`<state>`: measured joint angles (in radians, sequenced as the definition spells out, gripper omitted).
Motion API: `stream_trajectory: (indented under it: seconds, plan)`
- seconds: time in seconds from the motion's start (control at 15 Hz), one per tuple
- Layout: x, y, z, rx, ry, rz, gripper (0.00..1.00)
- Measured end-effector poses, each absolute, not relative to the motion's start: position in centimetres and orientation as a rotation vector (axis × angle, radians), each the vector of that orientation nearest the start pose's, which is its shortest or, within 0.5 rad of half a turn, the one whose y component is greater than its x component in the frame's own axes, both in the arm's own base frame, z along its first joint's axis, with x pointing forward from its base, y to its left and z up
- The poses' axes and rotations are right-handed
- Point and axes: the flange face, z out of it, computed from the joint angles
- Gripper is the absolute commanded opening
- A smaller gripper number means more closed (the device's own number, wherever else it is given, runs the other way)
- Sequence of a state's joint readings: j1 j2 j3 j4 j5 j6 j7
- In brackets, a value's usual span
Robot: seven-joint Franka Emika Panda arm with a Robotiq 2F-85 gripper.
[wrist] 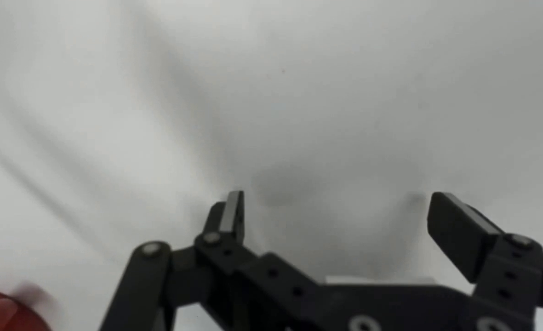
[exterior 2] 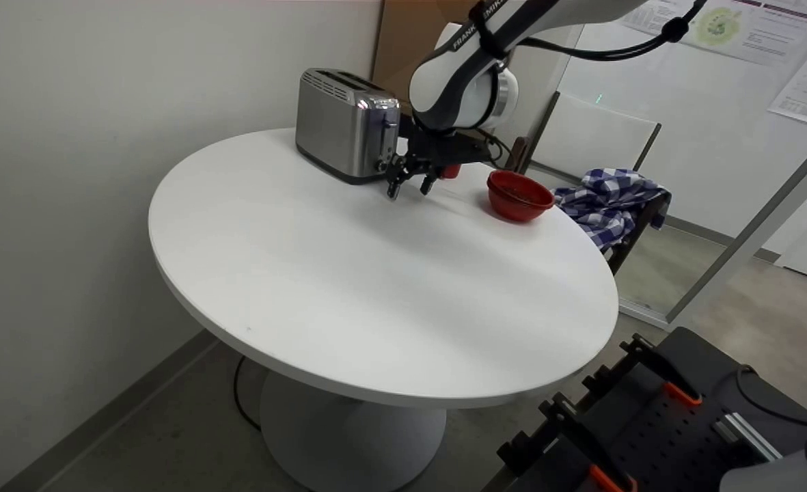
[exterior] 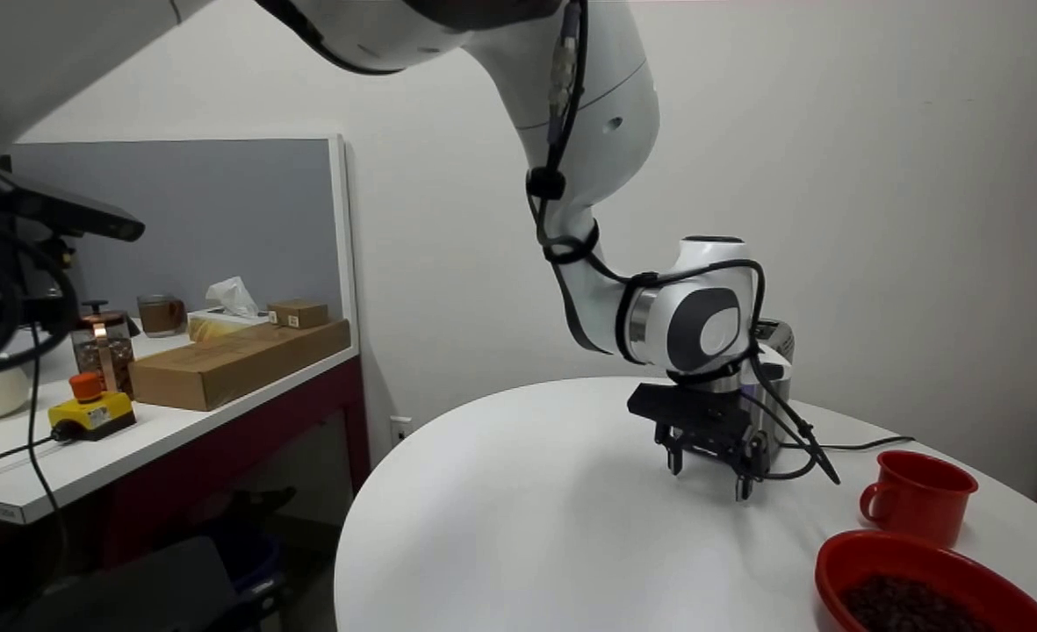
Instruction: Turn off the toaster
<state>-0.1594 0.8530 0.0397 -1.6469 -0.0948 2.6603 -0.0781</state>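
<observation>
The toaster (exterior 2: 328, 123) is a silver brushed-metal box with slots on top and a dark base. It stands upright near the wall edge of the round white table. Its end with the lever (exterior 2: 389, 126) and a small knob (exterior 2: 380, 166) faces the gripper. In an exterior view the toaster (exterior: 779, 373) is mostly hidden behind the wrist and gripper. My gripper (exterior: 709, 476) points down just above the table, beside the toaster's control end, also in an exterior view (exterior 2: 410, 188). In the wrist view the gripper (wrist: 338, 202) is open, with only table surface between its fingers.
A red mug (exterior: 919, 496) and a red bowl (exterior 2: 519, 208) with dark contents stand on the table (exterior 2: 376, 287) near the gripper. Part of a red object (wrist: 9, 315) shows in the wrist view's corner. A black cord (exterior: 869, 445) lies behind. The wall (exterior 2: 137, 82) is close to the toaster.
</observation>
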Motion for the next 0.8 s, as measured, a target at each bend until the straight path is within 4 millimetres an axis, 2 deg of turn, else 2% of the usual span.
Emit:
stream_trajectory:
  seconds: [0.13, 0.33, 0.6, 0.8]
  plan:
    - [68.2, -7.9, 14.2, -3.134, -0.104, -0.111, 1.00]
    - [67.4, -7.7, 17.7, -3.069, -0.180, 0.025, 1.00]
    - [65.6, -7.7, 23.0, -3.052, -0.208, 0.086, 1.00]
    - [63.4, -6.7, 26.0, -3.066, -0.233, 0.082, 1.00]
